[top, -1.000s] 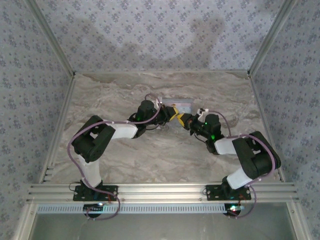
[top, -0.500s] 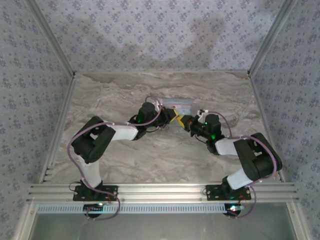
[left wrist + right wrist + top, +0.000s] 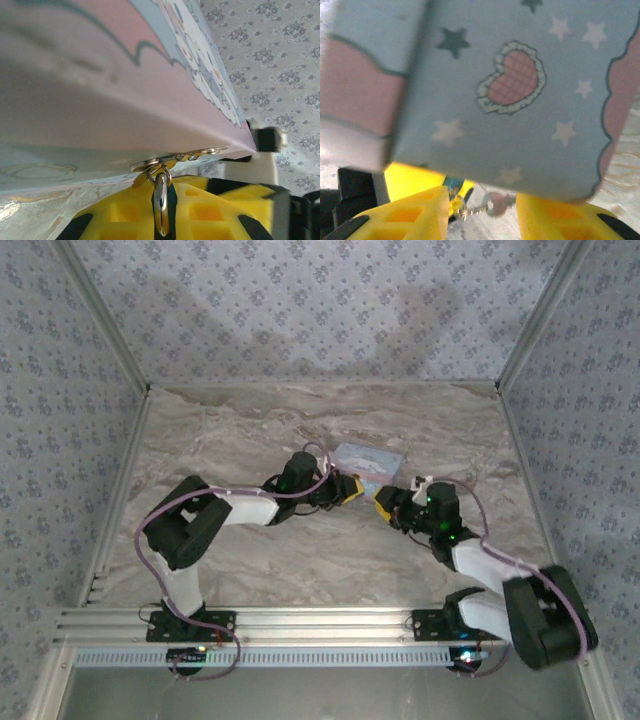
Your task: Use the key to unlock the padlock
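Note:
The pale blue cartoon tin (image 3: 368,460) lies mid-table, and its front hasp (image 3: 150,163) carries the small padlock (image 3: 161,197). My left gripper (image 3: 164,222) is shut on that padlock, its yellow fingers (image 3: 112,212) pressed against both sides. In the right wrist view the padlock's bluish body (image 3: 452,185) shows under the tin, with the thin metal key (image 3: 495,204) sticking out of it. My right gripper (image 3: 480,215) is open, with a yellow finger (image 3: 415,215) on each side of the key and clear of it. From above, the left gripper (image 3: 345,488) and right gripper (image 3: 383,506) face each other just in front of the tin.
Marble tabletop (image 3: 300,560) with patterned walls on three sides and an aluminium rail (image 3: 320,622) along the near edge. The tin's side wall (image 3: 510,100) hangs close over my right fingers. Open table lies left, right and in front of the grippers.
My right gripper has opened and let go of the key, then drawn back to the right and nearer. The tin and the left gripper have shifted slightly nearer.

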`<action>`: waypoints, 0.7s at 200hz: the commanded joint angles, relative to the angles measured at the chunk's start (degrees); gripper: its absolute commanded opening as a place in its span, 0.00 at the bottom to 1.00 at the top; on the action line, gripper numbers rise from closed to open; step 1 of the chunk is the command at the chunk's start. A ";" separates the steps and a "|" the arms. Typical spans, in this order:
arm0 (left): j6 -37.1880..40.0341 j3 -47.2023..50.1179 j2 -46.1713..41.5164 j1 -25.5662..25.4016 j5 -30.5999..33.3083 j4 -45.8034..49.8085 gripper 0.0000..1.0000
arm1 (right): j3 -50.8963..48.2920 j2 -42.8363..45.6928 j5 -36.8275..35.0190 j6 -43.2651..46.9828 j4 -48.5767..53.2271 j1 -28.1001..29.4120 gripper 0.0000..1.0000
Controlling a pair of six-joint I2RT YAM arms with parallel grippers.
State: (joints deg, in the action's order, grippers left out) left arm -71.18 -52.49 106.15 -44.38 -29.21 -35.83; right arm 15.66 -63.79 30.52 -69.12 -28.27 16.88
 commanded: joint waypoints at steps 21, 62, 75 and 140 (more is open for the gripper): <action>0.04 -0.07 -1.91 -0.31 -1.77 -0.82 0.00 | 4.70 13.32 -5.60 18.53 34.24 -0.46 0.45; -0.19 0.54 -2.17 -0.42 -1.44 -0.29 0.00 | 10.31 14.86 -12.80 27.63 44.06 4.48 0.43; -0.28 0.64 -2.17 -0.51 -1.46 -0.07 0.00 | 12.61 13.83 -15.60 30.13 45.40 7.38 0.42; -0.54 0.11 -2.26 -0.67 -1.96 1.64 0.00 | 23.22 4.24 -29.51 41.44 49.96 18.75 0.41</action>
State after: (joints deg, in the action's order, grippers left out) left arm -71.18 -52.16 106.15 -44.69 -29.21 -33.80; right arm 35.29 -56.73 8.27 -33.93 18.13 33.32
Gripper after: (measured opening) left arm 0.124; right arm 0.402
